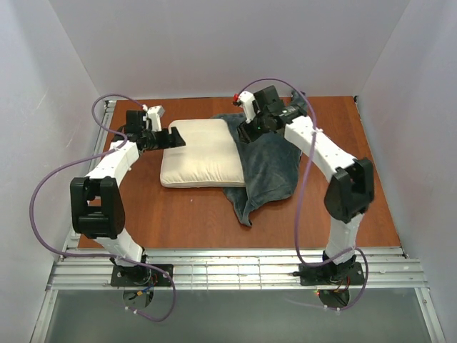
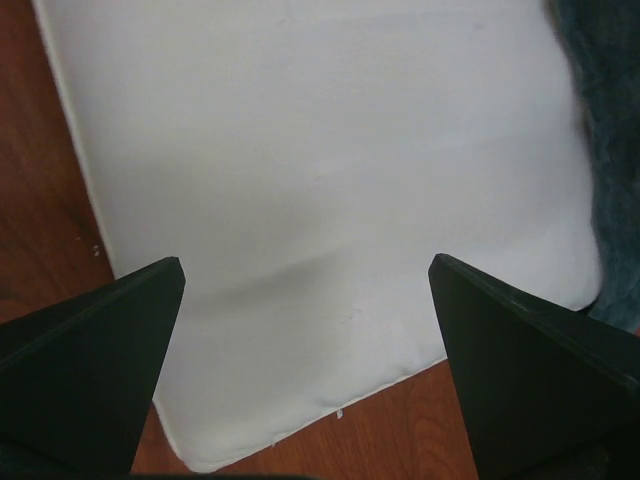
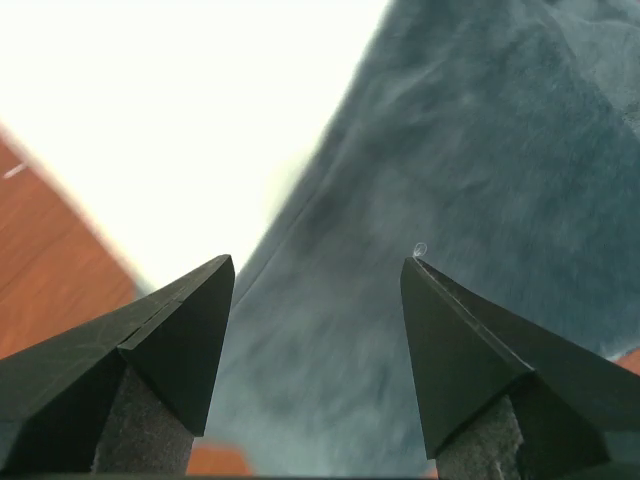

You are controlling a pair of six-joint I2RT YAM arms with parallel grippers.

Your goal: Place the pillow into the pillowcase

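The left gripper [image 2: 305, 265] stands wide open with nothing between its fingers, poised just above the left end of the pillow [image 1: 200, 153]. The right gripper [image 3: 318, 262] is also parted and empty, hovering over the pillowcase [image 1: 268, 168] where its grey-teal plush meets the cushion's right edge. The pillow lies flat on the brown table [image 1: 178, 221], toward the far middle, and the pillowcase lies rumpled to its right, overlapping that right edge and trailing toward the near side.
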